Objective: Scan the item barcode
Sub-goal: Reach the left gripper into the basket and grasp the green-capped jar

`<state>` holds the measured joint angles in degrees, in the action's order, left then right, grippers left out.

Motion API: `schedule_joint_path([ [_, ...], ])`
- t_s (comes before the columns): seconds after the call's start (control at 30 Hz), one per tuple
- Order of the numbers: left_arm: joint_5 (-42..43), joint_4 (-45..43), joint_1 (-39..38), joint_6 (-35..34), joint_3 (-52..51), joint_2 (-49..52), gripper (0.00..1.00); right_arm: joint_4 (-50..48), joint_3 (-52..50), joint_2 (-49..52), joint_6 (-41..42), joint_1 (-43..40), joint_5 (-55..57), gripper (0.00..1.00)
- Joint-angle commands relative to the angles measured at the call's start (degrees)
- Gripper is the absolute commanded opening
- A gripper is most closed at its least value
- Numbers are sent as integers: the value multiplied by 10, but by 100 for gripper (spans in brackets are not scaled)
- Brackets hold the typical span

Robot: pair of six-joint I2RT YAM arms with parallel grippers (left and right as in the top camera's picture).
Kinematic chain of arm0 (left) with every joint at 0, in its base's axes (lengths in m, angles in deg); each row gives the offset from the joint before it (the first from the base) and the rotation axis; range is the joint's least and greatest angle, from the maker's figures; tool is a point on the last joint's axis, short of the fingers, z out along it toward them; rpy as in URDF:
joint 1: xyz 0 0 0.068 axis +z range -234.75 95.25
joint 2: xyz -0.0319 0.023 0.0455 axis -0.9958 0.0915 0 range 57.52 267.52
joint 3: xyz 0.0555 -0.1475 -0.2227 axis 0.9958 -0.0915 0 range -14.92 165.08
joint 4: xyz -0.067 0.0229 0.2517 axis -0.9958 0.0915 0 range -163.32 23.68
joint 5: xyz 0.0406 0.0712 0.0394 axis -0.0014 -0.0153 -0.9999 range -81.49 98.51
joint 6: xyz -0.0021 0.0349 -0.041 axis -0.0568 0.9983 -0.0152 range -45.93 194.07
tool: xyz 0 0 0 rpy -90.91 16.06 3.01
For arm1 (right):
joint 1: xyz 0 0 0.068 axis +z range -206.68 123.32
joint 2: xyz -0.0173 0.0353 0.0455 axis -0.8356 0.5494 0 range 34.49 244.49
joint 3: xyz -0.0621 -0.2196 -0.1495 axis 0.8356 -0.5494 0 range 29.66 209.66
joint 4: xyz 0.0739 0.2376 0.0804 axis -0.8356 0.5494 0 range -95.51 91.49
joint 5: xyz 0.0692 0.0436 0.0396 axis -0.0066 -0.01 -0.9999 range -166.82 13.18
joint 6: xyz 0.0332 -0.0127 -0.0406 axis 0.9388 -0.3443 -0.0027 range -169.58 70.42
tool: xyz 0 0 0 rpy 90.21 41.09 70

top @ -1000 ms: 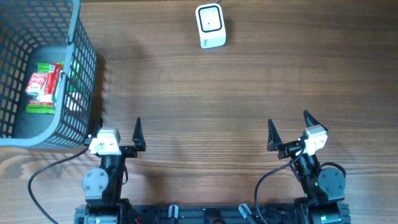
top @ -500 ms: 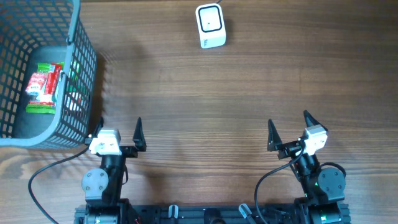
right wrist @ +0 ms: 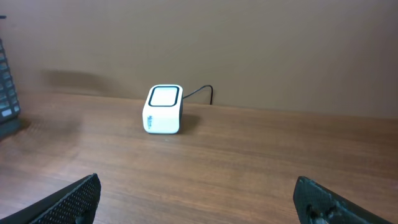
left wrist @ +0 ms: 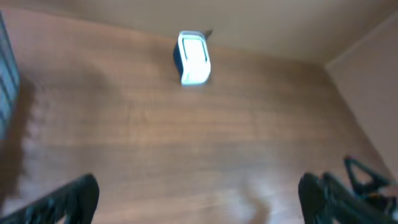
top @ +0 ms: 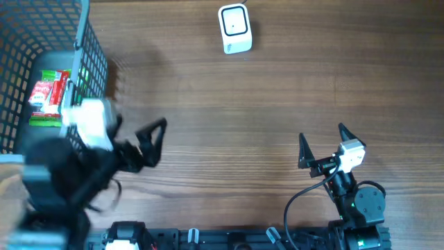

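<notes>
"Where's the thing to be scanned?"

"Down in the grey basket (top: 94, 62), at the left end of the bench (top: 229, 104). It's a red-and-white packet (top: 47, 94) lying on the basket floor, with green packs (top: 45, 121) beside it. Nothing has been picked up yet."

"And the pincers?"

"Both are wide and empty. The left pincer (top: 151, 142) is just beside the basket's near wall, and it's only a blur from above. The right pincer (top: 322, 132) sits low on its own side, well apart from everything."

"How would you go about it?"

"I'd come in over the rim, straight down, and close across the packet's narrow side. That should keep the printed face uncovered. I can't tell from here which face carries the barcode."

"Is anything in the way?"

"The basket wall is tall and the packet lies close to it, so a finger could catch the mesh. The white scanner (top: 234, 29) stands at the far edge, its window facing up I think, with its cable (right wrist: 205, 90) trailing behind. There's only bare wood between the basket and the scanner."
</notes>
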<state>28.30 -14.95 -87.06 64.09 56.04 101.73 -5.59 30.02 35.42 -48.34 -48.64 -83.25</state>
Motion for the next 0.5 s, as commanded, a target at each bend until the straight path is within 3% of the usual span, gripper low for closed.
schedule_joint_path([
  [0.0,-58,156,-2,83,287,197,100,-3,-1,-1,3,-2,-7,100],
  [0.03,-79,186,-2,83,399,271,100,-3,-1,-1,3,-2,-7,100],
  [0.07,-76,186,-2,82,447,303,100,-3,-1,-1,3,-2,-7,100],
  [0.2,-95,118,-2,83,511,361,100,-3,-1,-1,3,-2,-7,100],
  [0.23,-142,106,0,83,511,361,100,-3,-1,-1,3,-2,-7,100],
  [0.27,-256,99,7,83,511,361,100,-3,-1,-1,3,-2,-7,100],
  [0.3,-335,99,24,83,511,364,100,-3,-1,-1,3,-2,-7,100],
  [0.33,-362,104,55,108,511,369,100,-3,-1,-1,3,-2,-7,100],
  [0.47,-345,115,221,128,511,411,100,-3,-1,-1,3,-2,-7,100],
])
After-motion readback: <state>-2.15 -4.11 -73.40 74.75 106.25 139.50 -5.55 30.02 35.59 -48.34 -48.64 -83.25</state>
